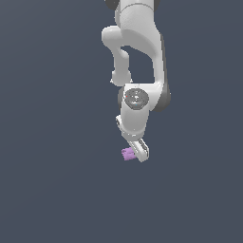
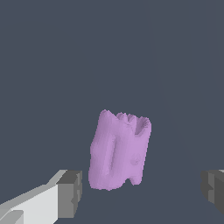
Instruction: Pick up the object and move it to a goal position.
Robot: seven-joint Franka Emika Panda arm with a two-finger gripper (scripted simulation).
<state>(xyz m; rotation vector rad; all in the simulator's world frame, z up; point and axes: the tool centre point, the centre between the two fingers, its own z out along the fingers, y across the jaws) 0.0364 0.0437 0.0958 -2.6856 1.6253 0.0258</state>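
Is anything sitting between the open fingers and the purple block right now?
Nothing visible does. In the wrist view the purple block lies in the gap between the two spread dark fingertips, with only bare surface on either side. In the exterior view the gripper is right beside the block, and no other object appears nearby.

A light-purple block (image 2: 119, 151), plain and unpatterned, with slightly darker purple shading in its grooves. The robot arm (image 1: 137, 47) is glossy white with dark grey joint sections. The gripper (image 2: 140, 192) has a white body and dark grey fingertips (image 2: 70, 192). The background is flat dark slate blue-grey.
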